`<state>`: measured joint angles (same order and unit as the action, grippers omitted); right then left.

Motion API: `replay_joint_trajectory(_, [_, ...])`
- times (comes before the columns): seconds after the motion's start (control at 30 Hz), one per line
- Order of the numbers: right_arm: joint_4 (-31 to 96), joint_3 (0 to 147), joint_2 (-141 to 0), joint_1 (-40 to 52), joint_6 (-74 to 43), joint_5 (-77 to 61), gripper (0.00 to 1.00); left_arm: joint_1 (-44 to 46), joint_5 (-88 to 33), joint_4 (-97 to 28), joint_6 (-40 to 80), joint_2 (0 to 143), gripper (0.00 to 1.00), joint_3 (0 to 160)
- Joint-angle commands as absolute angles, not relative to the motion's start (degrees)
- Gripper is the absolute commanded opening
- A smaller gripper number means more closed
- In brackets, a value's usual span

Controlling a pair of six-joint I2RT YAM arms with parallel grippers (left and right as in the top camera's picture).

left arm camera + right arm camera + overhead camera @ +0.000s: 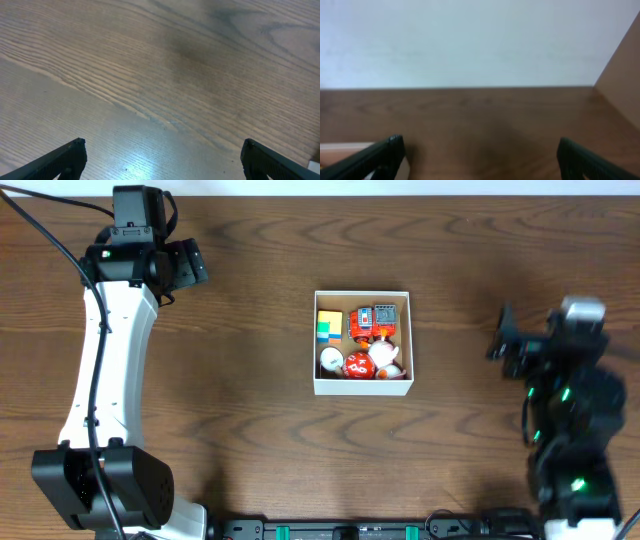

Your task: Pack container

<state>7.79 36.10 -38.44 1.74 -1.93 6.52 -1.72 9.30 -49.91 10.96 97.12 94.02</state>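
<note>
The container (363,387), a square shallow white-walled box, sits at the middle of the table. Inside lie several small toys: a yellow, green and blue block (329,326), a red and orange robot toy (372,323), a red die (357,365) and white round pieces (331,361). My left gripper (190,264) is at the far left back, well away from the box, open and empty; its wrist view (162,150) shows only bare wood between the fingers. My right gripper (507,338) is to the right of the box, open and empty (479,150).
The wooden table top (250,380) surrounds the box. In the right wrist view a white wall (470,40) rises behind the table's far edge, and a pale edge of the box (345,147) shows at the lower left.
</note>
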Motion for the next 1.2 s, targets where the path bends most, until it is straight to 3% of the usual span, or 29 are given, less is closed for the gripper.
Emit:
replay_joint_trajectory(0.0, [1.96,24.43,-30.33,2.11,-1.65,5.10,0.99,-1.69,9.69,-50.09,11.70,96.33,0.98,93.65])
replay_joint_trajectory(0.33, [0.25,8.43,-12.19,2.11,-1.65,5.08,0.99,-1.69,9.69,-50.09,11.70,96.33,0.98,93.65])
replay_joint_trajectory(1.17, [19.55,5.89,-0.73,2.11,-1.61,5.13,0.99,-1.69,9.69,-50.09,11.70,96.33,0.98,93.65])
